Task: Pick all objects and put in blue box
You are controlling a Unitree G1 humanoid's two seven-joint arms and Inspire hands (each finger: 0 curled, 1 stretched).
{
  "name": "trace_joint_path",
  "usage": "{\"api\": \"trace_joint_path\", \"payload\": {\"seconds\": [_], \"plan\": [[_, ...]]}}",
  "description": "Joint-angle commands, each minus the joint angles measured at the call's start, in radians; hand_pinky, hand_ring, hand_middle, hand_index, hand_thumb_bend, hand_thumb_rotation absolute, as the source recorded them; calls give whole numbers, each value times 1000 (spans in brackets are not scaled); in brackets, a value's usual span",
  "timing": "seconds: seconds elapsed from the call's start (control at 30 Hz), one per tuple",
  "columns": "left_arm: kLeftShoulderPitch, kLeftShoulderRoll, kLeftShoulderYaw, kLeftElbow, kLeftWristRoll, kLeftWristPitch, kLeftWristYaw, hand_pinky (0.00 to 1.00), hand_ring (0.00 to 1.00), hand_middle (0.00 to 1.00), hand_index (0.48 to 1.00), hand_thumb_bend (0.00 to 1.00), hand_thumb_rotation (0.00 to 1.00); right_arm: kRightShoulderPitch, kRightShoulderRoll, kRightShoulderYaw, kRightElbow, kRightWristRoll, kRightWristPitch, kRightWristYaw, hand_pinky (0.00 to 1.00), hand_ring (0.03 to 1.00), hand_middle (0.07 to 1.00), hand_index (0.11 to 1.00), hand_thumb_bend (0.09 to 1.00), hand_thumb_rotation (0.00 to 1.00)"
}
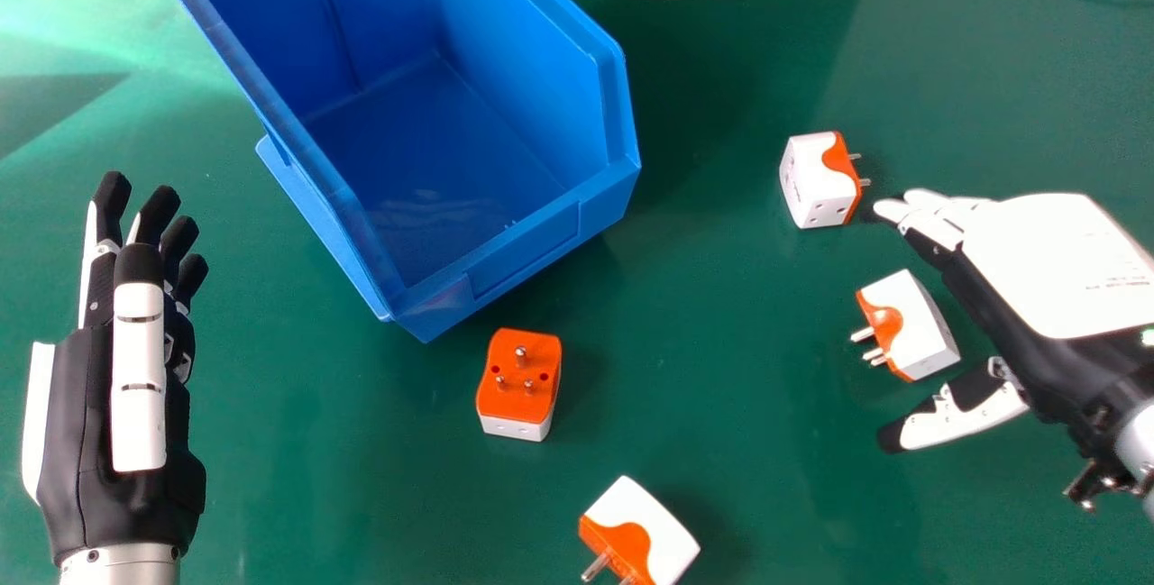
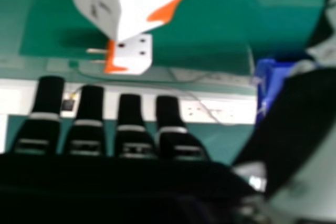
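Holding right robot hand [image 1: 1055, 269] spread, near adapter [image 1: 920, 324] between thumb [image 1: 965, 418] and fingers [image 1: 933, 215]. Best to centre first, then pinch white body evenly, clear of pins [image 1: 863, 333], without nudging far adapter [image 1: 811, 179] beyond fingertips.

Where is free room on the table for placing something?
Free: between the left hand and the adapter nearest the blue box; between the box and the two right-side adapters. Crowded: around those two adapters, by the right hand.
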Motion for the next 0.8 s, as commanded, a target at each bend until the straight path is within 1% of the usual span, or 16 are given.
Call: {"api": "trace_joint_path", "payload": {"seconds": [0.0, 0.13, 0.27, 0.43, 0.6, 0.7, 0.77], "plan": [[5, 9, 9, -13, -1, -22, -2, 957, 951, 959, 982, 522, 869, -37, -2, 10, 19, -4, -7, -30, 735, 828, 862, 832, 921, 313], [5, 11, 10, -11, 2, -22, -1, 957, 951, 963, 983, 527, 865, -65, -4, 37, 71, -12, -14, -44, 718, 811, 841, 810, 904, 308], [4, 12, 11, -10, 2, -20, -1, 958, 950, 964, 983, 531, 863, -93, 1, 64, 129, -21, -18, -75, 706, 797, 827, 799, 896, 304], [-1, 14, 13, -3, -6, -23, -7, 958, 950, 963, 983, 526, 867, -108, 0, 87, 161, -20, -9, -86, 698, 789, 820, 795, 892, 308], [-1, 14, 15, -6, -14, -17, -9, 966, 953, 963, 985, 516, 873, -120, -2, 102, 198, -21, -15, -119, 694, 784, 816, 794, 884, 299], [0, 13, 16, -10, -18, -13, -9, 971, 956, 964, 985, 511, 878, -124, -2, 108, 207, -16, -7, -118, 690, 780, 812, 790, 881, 296], [2, 12, 16, -12, -15, -14, -7, 972, 956, 962, 984, 505, 881, -127, -2, 111, 214, -17, -5, -119, 690, 779, 812, 791, 874, 292]]}}
